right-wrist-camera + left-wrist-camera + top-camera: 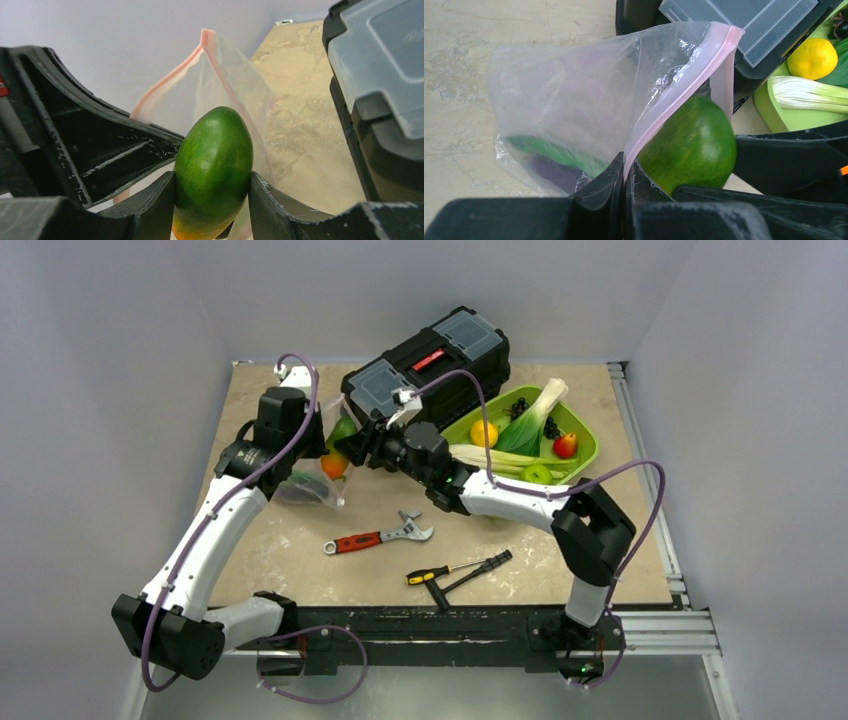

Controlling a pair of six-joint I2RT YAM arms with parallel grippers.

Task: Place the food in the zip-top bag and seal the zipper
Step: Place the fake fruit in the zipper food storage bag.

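Observation:
The clear zip-top bag (574,95) hangs open, held up by my left gripper (625,172), which is shut on its pink zipper strip (674,100). A slim green pod (554,152) and a dark purple piece (556,172) lie inside the bag. My right gripper (212,195) is shut on a green mango-like toy fruit (214,170) with an orange end, held right at the bag's mouth (200,65). From above, both grippers meet at the bag (310,485) left of the toolbox; the fruit (338,452) shows there. More food sits in the lime-green tray (582,455).
A black toolbox (430,370) stands just behind the grippers. The tray holds a yellow fruit (484,432), red fruit (566,444), green apple (537,474), grapes and leeks. A red-handled wrench (378,536) and screwdrivers (458,572) lie on the table nearer the bases.

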